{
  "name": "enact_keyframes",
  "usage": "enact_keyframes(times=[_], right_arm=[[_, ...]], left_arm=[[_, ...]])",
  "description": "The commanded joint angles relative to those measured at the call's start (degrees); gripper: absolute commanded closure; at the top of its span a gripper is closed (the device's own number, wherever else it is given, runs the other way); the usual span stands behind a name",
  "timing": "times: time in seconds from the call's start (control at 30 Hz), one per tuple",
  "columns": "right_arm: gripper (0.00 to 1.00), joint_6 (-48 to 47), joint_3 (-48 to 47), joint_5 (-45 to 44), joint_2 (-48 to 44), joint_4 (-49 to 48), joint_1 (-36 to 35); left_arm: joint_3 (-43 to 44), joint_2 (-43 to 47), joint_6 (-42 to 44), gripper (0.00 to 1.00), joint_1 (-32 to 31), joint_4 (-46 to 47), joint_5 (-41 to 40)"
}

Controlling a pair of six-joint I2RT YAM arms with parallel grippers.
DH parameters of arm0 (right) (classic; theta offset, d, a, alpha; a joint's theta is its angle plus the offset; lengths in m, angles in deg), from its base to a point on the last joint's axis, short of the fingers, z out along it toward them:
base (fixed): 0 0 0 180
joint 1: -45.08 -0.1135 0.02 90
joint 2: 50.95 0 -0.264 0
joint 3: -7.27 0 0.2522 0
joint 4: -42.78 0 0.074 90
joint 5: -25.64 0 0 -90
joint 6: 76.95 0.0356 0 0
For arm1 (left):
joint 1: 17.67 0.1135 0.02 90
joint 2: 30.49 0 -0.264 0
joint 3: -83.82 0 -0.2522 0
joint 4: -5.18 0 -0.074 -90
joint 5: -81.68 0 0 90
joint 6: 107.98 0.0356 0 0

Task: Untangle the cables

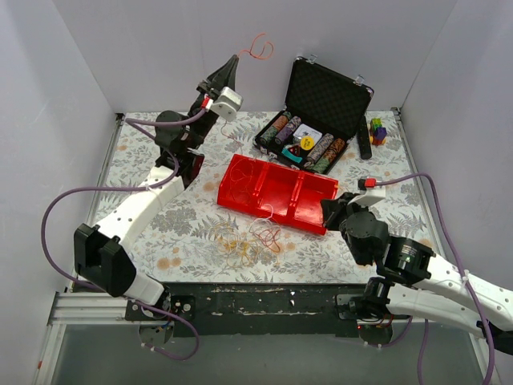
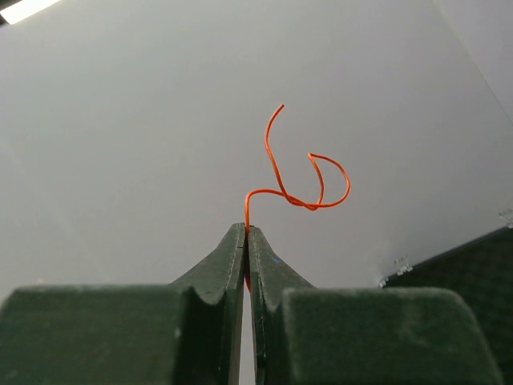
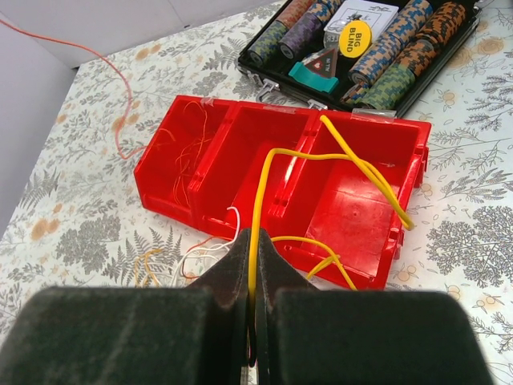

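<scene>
Left claw (image 2: 246, 230) raised high, clamped on orange wire (image 2: 309, 180). Right claw (image 3: 252, 241) clamped on yellow wire (image 3: 321, 156), which trails over red tray (image 3: 164, 192). Few orange strands (image 3: 186, 156) in tray's left compartment. Tangled pile (image 1: 248, 238) on table (image 1: 184, 233) before tray: probably early, most sorting left.

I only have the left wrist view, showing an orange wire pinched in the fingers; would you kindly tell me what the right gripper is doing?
Observer: The right gripper is shut on a yellow cable, just in front of the red tray.
Operator: Where does that cable run?
Observer: It loops across the tray's right-hand compartment in the right wrist view.
Operator: Do other cables lie on the table?
Observer: Yes, a loose tangle of orange, yellow and white strands lies on the table before the tray.
</scene>
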Motion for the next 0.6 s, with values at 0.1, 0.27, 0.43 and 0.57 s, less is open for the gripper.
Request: enact_keyframes(times=[0.1,0.27,0.43,0.57], right_arm=[[0.99,0.8,-0.1,-0.3,-0.9,-1.7,0.2],[0.99,0.9,-0.2,-0.4,-1.9,-1.3,0.2],[0.99,0.9,-0.3,-0.2,-2.2,-1.1,0.2],[0.99,1.0,-0.3,-0.3,-2.2,-1.0,0.2]], left_arm=[[-3.3,1.1,2.6,1.00,-0.2,0.1,-0.8],[-7.9,2.2,4.2,1.00,-0.2,-1.7,-1.7],[-14.5,4.2,3.0,1.00,-0.1,-7.2,-2.7],[-18.6,6.6,-1.6,1.00,-0.2,-12.1,-3.3]])
